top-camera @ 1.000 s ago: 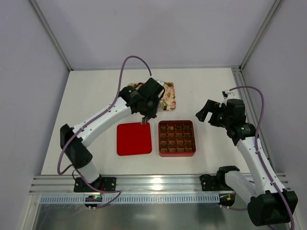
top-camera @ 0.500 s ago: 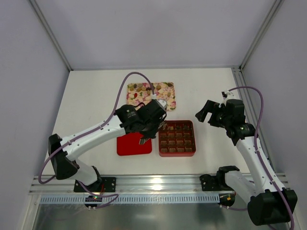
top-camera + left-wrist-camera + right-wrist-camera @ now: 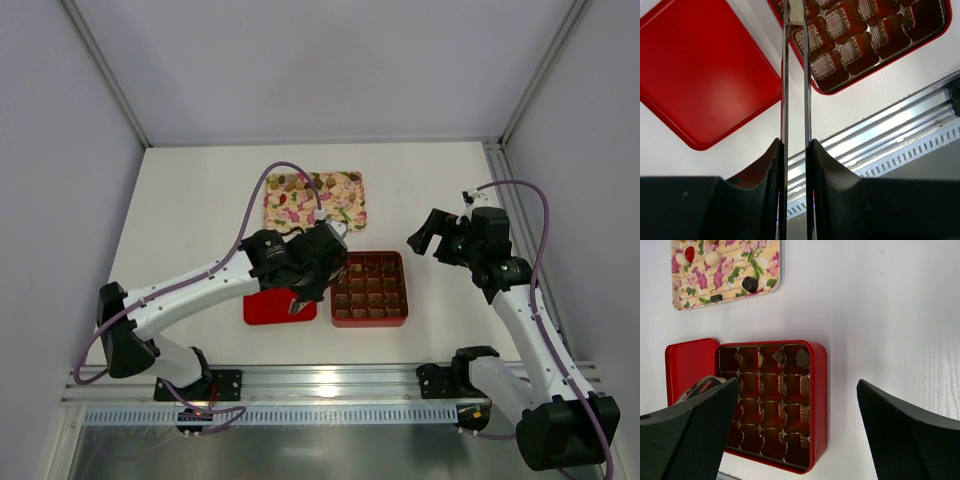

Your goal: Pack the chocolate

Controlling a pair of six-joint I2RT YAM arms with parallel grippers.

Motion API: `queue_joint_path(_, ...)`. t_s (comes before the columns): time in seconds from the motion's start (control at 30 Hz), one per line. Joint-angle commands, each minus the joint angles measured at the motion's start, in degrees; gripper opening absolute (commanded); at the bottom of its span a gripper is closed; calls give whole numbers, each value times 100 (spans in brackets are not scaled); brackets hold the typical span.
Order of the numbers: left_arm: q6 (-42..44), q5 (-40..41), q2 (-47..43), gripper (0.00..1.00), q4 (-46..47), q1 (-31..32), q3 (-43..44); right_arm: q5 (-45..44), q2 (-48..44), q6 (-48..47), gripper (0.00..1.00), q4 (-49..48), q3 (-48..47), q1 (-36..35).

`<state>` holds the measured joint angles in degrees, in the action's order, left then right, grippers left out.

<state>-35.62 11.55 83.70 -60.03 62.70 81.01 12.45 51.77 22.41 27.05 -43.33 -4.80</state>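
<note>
Left gripper (image 3: 795, 15), pinched narrow on what looks like a pale chocolate (image 3: 795, 7), has swung from the far flowered tray (image 3: 352, 216) to the red box (image 3: 370, 323)'s left edge, so placing comes next; right gripper (image 3: 422, 236) hangs wide open, right of the box

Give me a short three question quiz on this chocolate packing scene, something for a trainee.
1. True or false: the right gripper is shut.
2. The red lid lies: A, left of the red box; B, on top of it; C, behind it.
3. Which gripper pinches the pale piece?
Key: 1 false; 2 A; 3 the left gripper.
</note>
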Motion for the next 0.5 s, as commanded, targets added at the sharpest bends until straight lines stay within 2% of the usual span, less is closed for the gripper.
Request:
queue_joint_path(0.0,-77,128,-144,18,193,76,11,30,-70,-18,100,-103,-44,5)
queue_joint_path(0.23,-86,172,-108,20,176,111,-24,30,-97,-18,100,-103,-53,-4)
queue_joint_path(0.47,-95,242,-126,30,211,120,-112,30,-106,-27,100,-112,-61,5)
